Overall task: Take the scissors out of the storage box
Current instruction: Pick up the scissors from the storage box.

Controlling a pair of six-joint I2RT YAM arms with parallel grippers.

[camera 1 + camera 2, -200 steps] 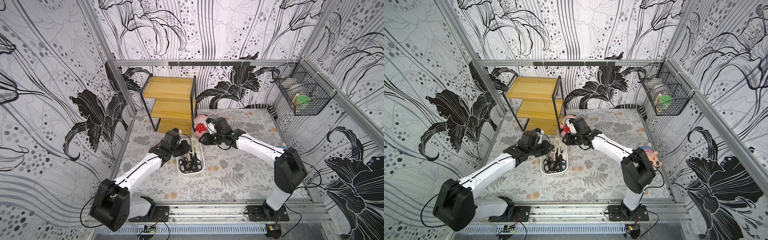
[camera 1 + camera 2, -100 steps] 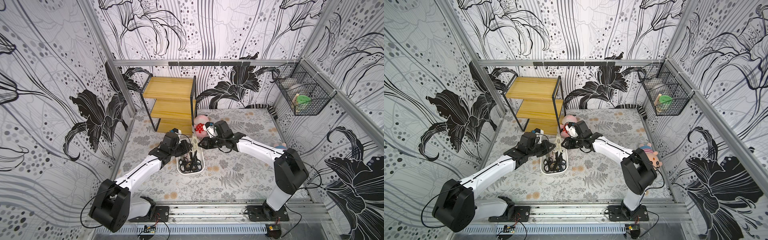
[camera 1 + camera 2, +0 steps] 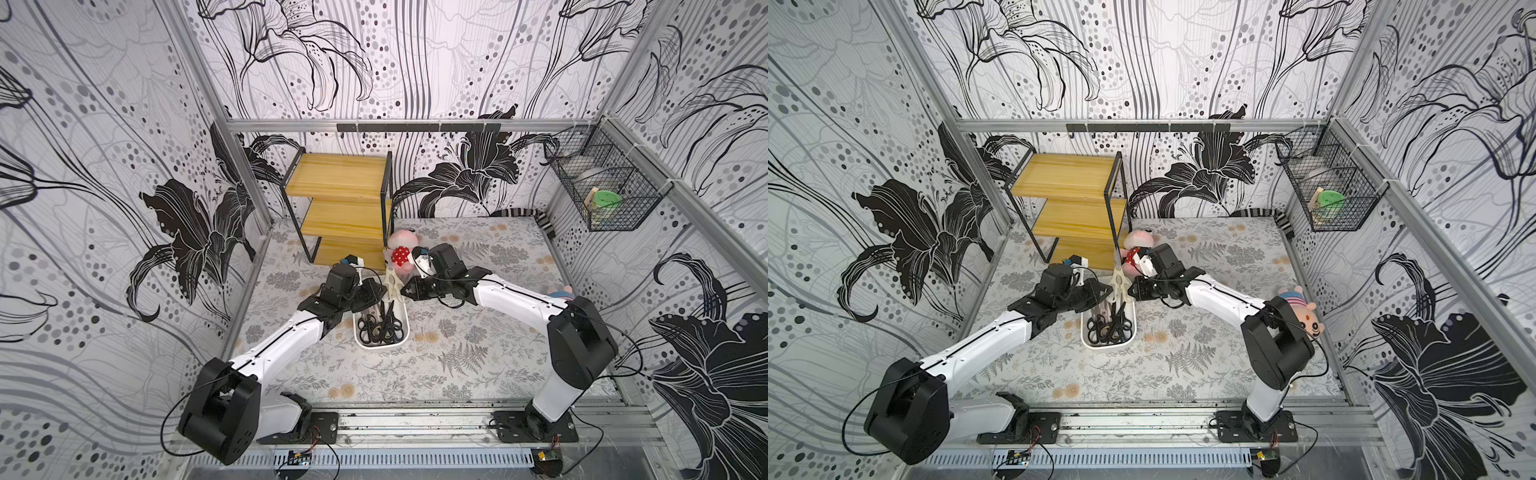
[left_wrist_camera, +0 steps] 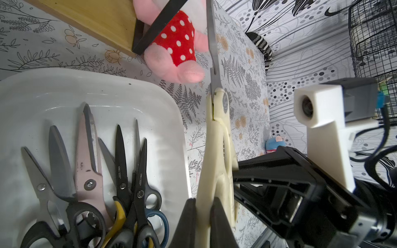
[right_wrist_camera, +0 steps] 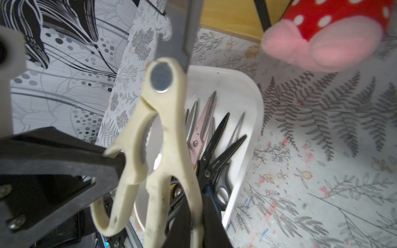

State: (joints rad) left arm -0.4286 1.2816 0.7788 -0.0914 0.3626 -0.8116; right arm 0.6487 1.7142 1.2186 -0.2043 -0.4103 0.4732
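Item held: cream scissors (image 4: pixel 217 150); blades closed; lifted clear of the storage box (image 3: pixel 405 332); gripped from two sides at the handle loops; blades run away from the fingertips towards the plush toy (image 4: pixel 174 45).
Grip, left: left gripper (image 4: pixel 203 206); fingers (image 4: pixel 189 221) pinched tight on one cream handle loop, the loop flat between the pads.
Grip, right: right gripper (image 5: pixel 194 216); clamped onto the opposite handle loop; its fingers (image 4: pixel 264 166) meet the handle just past the left gripper's tips.
Container: storage box; white tray; lies under both sets of fingertips and reaches back from them towards the arm bases.
Stock in container: remaining scissors (image 4: pixel 120 171); below the left fingers; black-handled pairs, one pale pink pair (image 4: pixel 86 163), yellow and blue handles among them; overlapping; blades point the same way as the held pair's.
Sundries: plush toy, pink with red spotted dress; on the mat beyond the fingertips, beside the wooden shelf (image 3: pixel 340 199).
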